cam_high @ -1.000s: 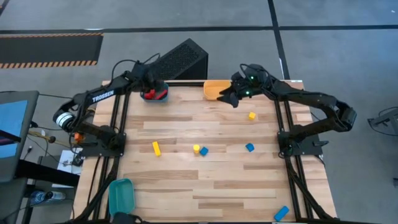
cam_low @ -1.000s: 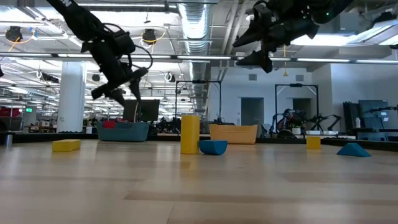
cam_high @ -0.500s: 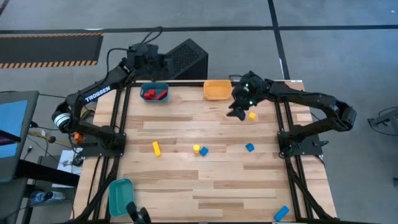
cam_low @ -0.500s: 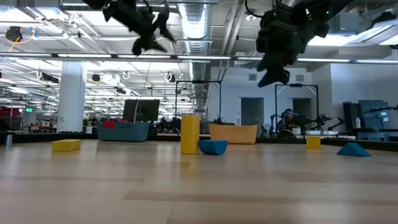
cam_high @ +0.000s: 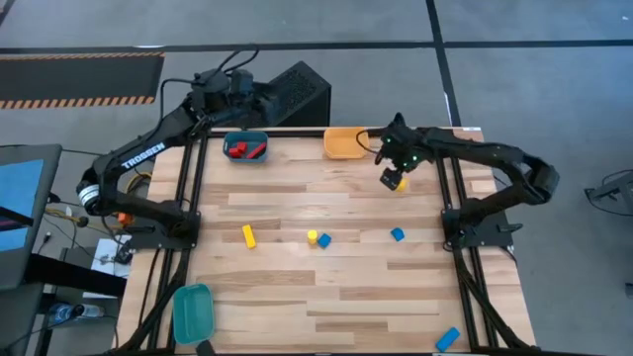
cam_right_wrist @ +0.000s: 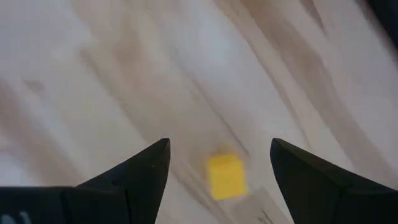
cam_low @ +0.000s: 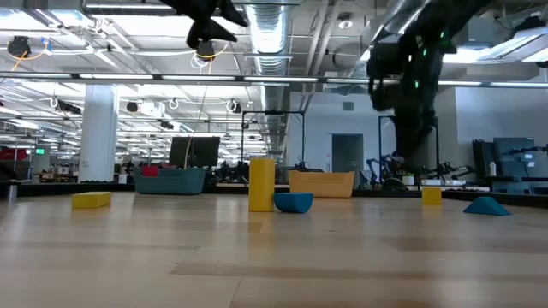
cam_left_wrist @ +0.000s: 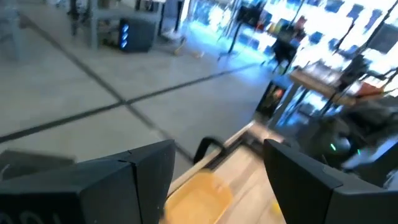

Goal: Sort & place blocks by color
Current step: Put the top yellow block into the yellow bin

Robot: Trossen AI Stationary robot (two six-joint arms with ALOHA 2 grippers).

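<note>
Pale wood table point(cam_high: 326, 297) under small yellow cube point(cam_right_wrist: 226, 177), unheld.

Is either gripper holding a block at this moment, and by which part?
Nothing is held. The right gripper is open above a yellow block; the left gripper is open and empty.
</note>
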